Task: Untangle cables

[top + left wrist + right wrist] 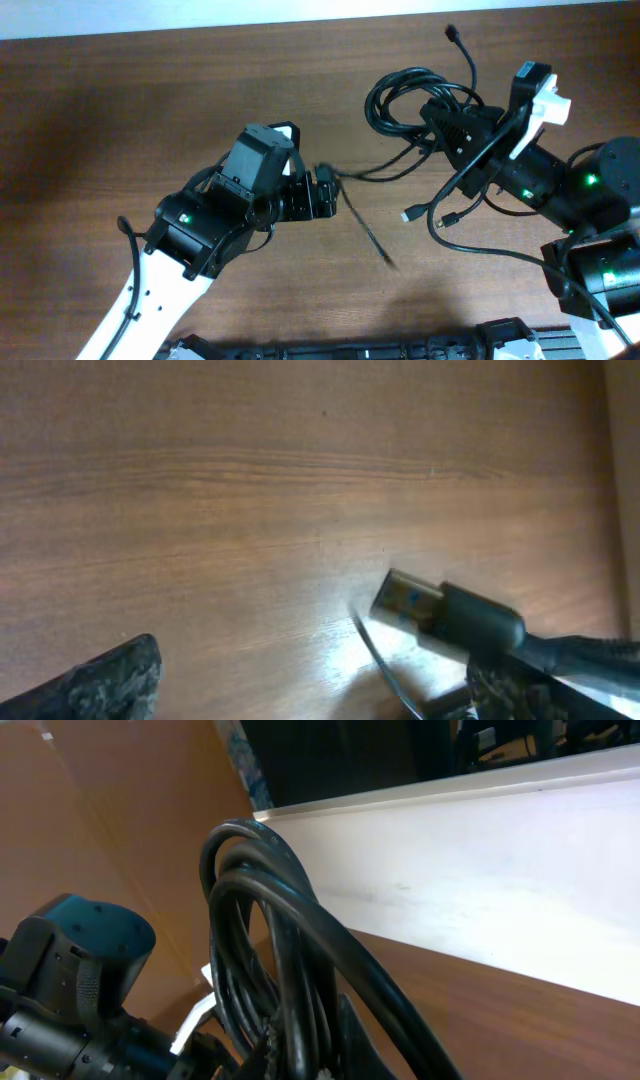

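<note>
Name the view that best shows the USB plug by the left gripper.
Left wrist: the plug is close up, silvery tip clear. Overhead shows only blurred cord there; right wrist doesn't show it.

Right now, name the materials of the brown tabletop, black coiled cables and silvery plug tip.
Brown tabletop: wood or wood-look laminate, visible grain, slight sheen. Black coiled cables: rubbery plastic sheath, smooth, glossy highlights. Silvery plug tip: likely metal, reflective.

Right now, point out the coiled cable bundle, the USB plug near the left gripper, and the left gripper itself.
coiled cable bundle (300, 900): right wrist view, on the stacked black loops.
USB plug (408, 600): left wrist view, on its metal shell.
left gripper (329, 194): overhead view, midway between its fingertips.
</note>
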You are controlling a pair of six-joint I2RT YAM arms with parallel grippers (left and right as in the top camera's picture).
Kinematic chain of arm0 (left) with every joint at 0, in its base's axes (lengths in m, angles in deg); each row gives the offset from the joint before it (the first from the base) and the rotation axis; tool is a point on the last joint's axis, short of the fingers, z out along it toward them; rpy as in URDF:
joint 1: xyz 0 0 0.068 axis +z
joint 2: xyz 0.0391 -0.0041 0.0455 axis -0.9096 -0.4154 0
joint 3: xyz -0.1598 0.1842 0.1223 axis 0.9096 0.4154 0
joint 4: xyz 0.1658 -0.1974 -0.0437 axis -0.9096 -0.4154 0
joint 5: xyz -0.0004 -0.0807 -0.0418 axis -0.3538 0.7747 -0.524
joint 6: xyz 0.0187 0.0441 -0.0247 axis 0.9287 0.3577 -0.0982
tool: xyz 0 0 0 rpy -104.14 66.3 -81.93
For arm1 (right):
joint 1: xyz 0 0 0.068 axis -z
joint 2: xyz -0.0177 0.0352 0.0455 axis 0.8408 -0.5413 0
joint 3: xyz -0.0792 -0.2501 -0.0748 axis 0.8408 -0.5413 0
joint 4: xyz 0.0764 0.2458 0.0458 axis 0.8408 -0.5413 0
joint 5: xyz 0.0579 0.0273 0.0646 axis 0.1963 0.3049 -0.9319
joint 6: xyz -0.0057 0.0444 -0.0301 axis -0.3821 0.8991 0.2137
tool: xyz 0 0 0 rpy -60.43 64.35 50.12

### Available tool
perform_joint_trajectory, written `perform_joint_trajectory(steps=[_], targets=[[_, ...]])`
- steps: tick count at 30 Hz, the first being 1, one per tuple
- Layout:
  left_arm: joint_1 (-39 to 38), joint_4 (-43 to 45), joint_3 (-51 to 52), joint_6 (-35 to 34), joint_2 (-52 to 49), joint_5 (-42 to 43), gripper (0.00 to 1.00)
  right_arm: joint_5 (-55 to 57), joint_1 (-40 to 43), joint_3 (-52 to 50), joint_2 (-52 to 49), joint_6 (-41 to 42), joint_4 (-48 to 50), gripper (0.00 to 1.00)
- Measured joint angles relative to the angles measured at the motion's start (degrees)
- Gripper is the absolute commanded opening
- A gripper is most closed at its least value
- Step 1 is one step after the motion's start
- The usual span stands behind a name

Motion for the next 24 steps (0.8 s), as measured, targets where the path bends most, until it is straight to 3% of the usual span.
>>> perform_joint_trajectory(steps=[4,10,13,24], targets=[[0.0,4.5,0.1,3.0,0.3,-0.2,0.99,0.4,0.0,0.0,0.0,0.0,-0.1,0.04],[0.0,12.2,0.2,15.4,8.8,0.2,0.99,0.6,0.0,0.0,-0.7,0.3,-0.3,0.04],[0.0,16.7,0.2,19.7,9.7,4.9,0.99,-0.5,0.0,0.0,-2.1,1.5,-0.3,0.04],[0.0,31.9,0.3,21.9,5.4,18.6,0.99,-13.9,0.0,0.0,-4.9,1.7,0.6,0.04]])
